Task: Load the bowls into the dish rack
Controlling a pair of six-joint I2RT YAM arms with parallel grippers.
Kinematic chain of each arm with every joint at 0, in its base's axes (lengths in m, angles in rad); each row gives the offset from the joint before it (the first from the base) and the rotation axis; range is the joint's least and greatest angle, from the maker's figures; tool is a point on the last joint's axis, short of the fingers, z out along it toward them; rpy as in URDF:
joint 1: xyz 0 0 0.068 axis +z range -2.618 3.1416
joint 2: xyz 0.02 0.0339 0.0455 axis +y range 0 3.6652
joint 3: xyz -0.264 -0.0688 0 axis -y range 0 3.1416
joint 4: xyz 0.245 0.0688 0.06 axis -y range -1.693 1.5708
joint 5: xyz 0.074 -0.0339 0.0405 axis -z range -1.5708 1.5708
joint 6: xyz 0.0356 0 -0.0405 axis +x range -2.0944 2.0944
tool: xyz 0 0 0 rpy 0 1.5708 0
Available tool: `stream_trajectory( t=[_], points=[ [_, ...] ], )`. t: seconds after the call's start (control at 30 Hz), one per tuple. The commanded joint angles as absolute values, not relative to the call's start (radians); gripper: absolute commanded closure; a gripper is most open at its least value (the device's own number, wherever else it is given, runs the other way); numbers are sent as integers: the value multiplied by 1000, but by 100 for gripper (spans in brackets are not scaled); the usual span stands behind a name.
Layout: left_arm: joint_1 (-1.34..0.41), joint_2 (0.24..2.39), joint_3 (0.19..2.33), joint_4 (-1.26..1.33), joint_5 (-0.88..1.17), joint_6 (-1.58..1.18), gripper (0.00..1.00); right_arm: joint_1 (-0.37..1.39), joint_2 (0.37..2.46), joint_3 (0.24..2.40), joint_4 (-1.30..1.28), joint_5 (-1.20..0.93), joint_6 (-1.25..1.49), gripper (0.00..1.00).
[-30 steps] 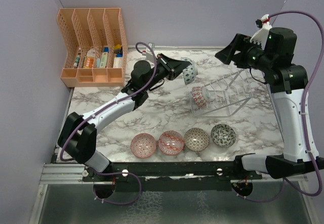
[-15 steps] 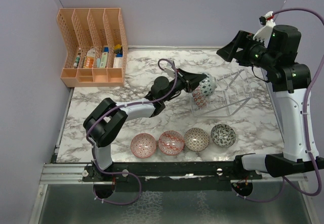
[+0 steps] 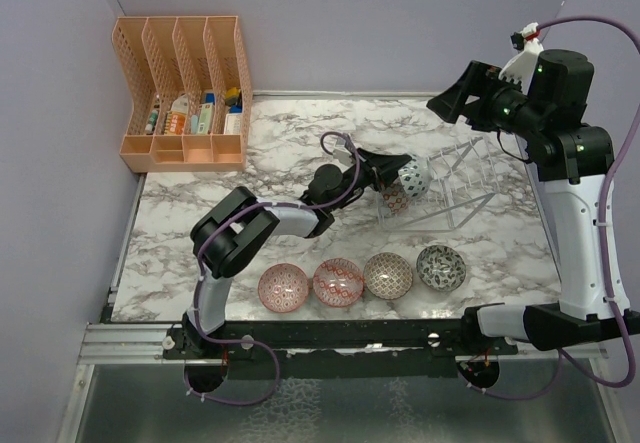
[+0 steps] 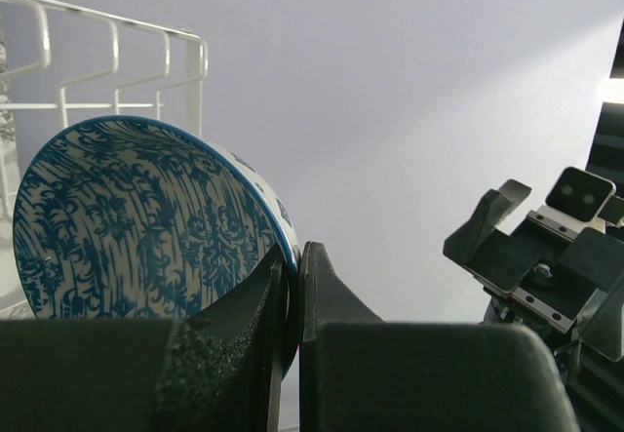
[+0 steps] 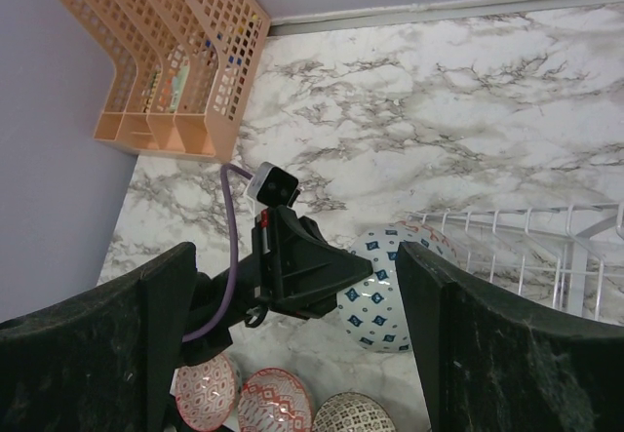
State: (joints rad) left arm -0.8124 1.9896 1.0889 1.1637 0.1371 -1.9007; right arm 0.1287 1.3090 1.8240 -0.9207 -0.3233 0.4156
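1. Marble-patterned counter [image 3: 300, 133] between plain lilac walls carries all the work items.
2. Left gripper [image 4: 290, 256]: the fingers are pressed together on the rim of the blue bowl [image 4: 127, 227], one pad inside and one outside.
3. Blue bowl position: held on edge at the left end of the dish rack [image 3: 460, 178], over the prongs. Whether it already rests between prongs cannot be told.
4. Blue bowl direction: the patterned inside faces back along the left arm and the underside faces the rest of the rack. A round bowl has no long axis. Its centre axis lies roughly level, judged to run about along the rack's length.
5. Red bowl [image 3: 393, 197]: stands on edge in the rack's left end slot, just beside the blue bowl. Contact between the two cannot be told.
6. Rack long axis: runs left to right across the top view, with the right end a little farther from the arm bases.
7. Right gripper [image 3: 455, 93]: raised above the far end of the rack, fingers spread wide, holding nothing.
8. Four bowls sit upright in a row near the front edge:
   - red patterned bowl [image 3: 283, 286]
   - pink bowl [image 3: 338, 282]
   - brownish bowl [image 3: 388, 275]
   - dark bowl [image 3: 441, 267]
9. Progress, as judged: one of six loaded, a second at the rack, four to go.
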Motion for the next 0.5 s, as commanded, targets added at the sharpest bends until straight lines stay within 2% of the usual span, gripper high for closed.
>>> stream_trajectory(
  t=[0.0,0.47],
  points=[
    [-819,2004,1103,1295,95,-1941,100,120,1299,1814,-925,-322,399,17],
    [-818,2111,1103,1391,71,-1986,100,121,1309,1818,-933,-322,386,17]
  ],
)
